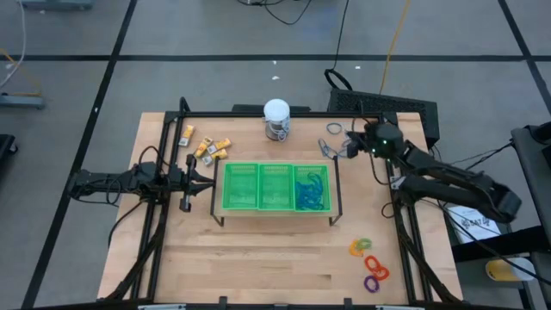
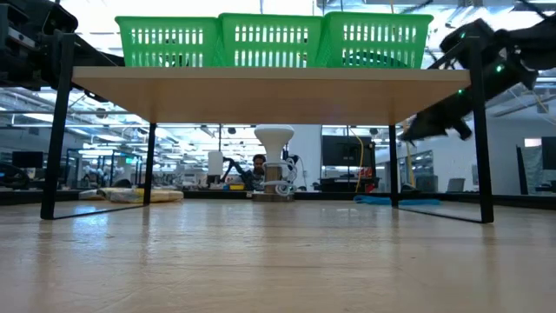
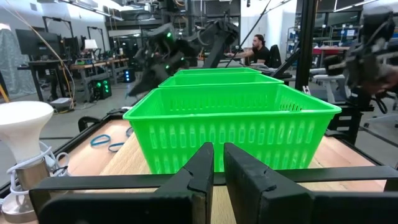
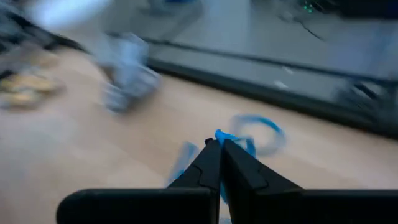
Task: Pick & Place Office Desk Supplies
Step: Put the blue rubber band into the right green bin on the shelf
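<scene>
From above, the green tray (image 1: 275, 187) sits at the centre of the frame on a black-legged stand over the wooden table (image 1: 258, 258), its 3 compartments side by side. The right compartment holds a tangle of blue loops (image 1: 312, 191); the left and middle ones look bare, though the mesh makes it hard to be sure. A white-topped round jar (image 1: 276, 119) stands at upper centre.

At upper left of the tray lie about 5 small yellow-and-white blocks (image 1: 205, 146), close together. At lower right of the frame 5 rings (image 1: 368, 263) lie in a loose line: 1 green, 1 orange, 2 red, 1 purple. Just right of the jar 1 grey loop (image 1: 334, 129) lies on the wood.

The right gripper (image 1: 353, 133) is at upper right, just beyond the tray's right corner; in its wrist view the fingers (image 4: 208, 163) are pressed together on a thin blue loop (image 4: 225, 137), with 2 more blue loops (image 4: 261, 132) blurred on the wood beyond.

The left gripper (image 1: 200, 178) waits at the tray's left edge, its fingers (image 3: 199, 171) nearly together with a narrow gap, holding nothing; 2 blue loops (image 3: 99, 140) show past the tray in that view
</scene>
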